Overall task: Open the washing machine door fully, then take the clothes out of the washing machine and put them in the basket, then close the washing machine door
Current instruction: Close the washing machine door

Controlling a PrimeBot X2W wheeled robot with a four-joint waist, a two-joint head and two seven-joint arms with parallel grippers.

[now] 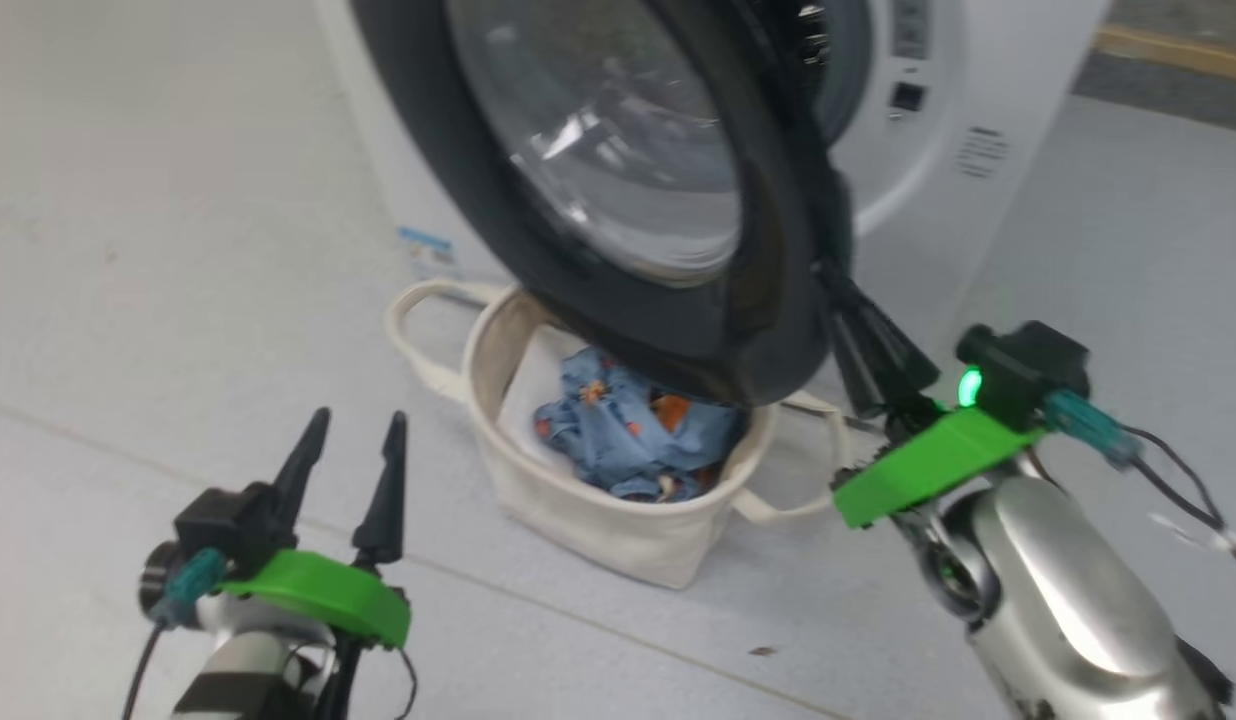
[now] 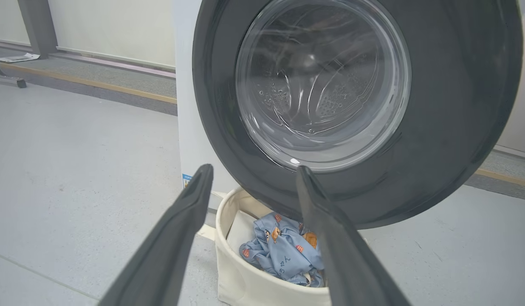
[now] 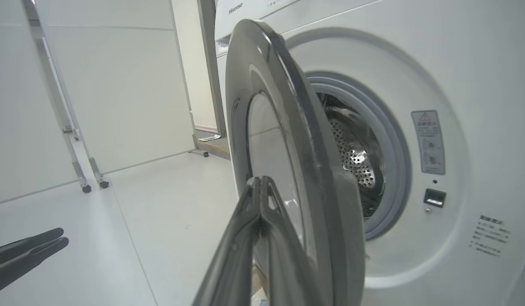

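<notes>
The left gripper [image 1: 360,418] hangs low over the floor, fingers apart and empty, and just right of it the basket [image 1: 578,520] already holds the clothes [image 1: 628,430]. Above the basket the door [image 1: 618,180] stands about half open; the right gripper [image 3: 261,182], fingers pressed together on nothing, sits at its free rim, contact unclear, with the washer [image 1: 938,200] beyond. The closing step looks to be in hand, and the next move calls for a push on the door's outer face toward the opening until it latches.
</notes>
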